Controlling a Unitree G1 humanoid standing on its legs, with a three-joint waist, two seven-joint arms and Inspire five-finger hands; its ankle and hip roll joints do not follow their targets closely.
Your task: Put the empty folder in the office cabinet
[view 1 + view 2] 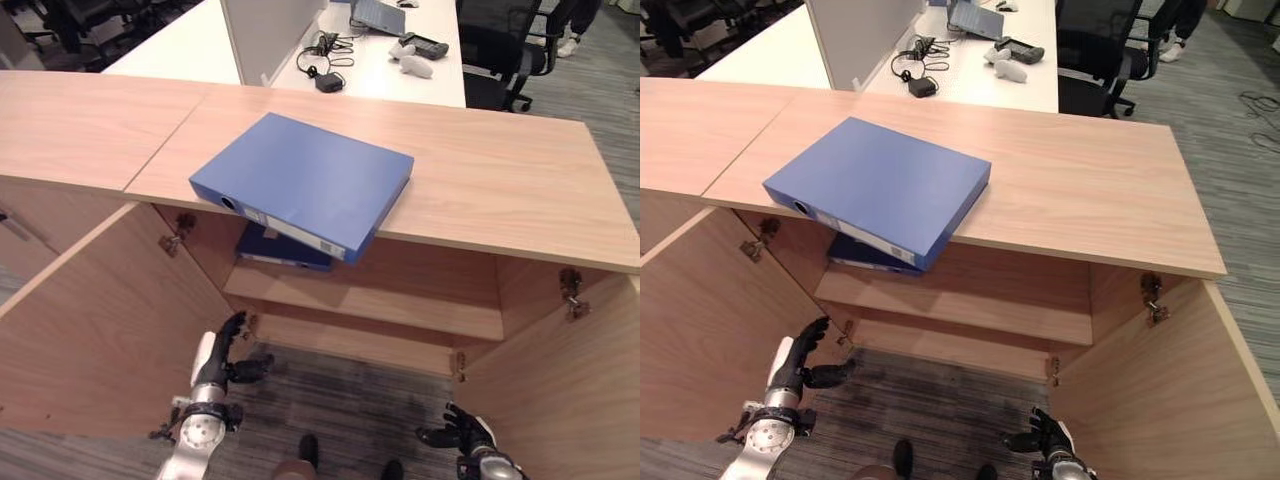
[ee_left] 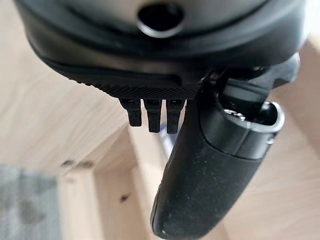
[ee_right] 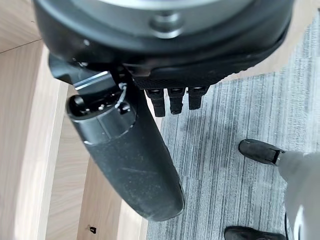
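A blue folder (image 1: 305, 180) lies flat on the wooden top of the office cabinet (image 1: 500, 180), one corner jutting out past the front edge. Below it, a darker blue folder (image 1: 285, 252) lies on the cabinet's upper shelf (image 1: 400, 305). Both cabinet doors stand open. My left hand (image 1: 225, 358) hangs low in front of the open cabinet by the left door, fingers relaxed and holding nothing. My right hand (image 1: 462, 430) is low by the right door, open and empty too. In the wrist views the left thumb (image 2: 200, 170) and right thumb (image 3: 130, 155) stick out with nothing held.
The left door (image 1: 90, 330) and right door (image 1: 570, 390) swing out on either side of me. Grey carpet (image 1: 350, 390) lies between them. Behind the cabinet, a white desk (image 1: 190, 45) carries cables, a laptop and small devices, with a black office chair (image 1: 495, 50) beside it.
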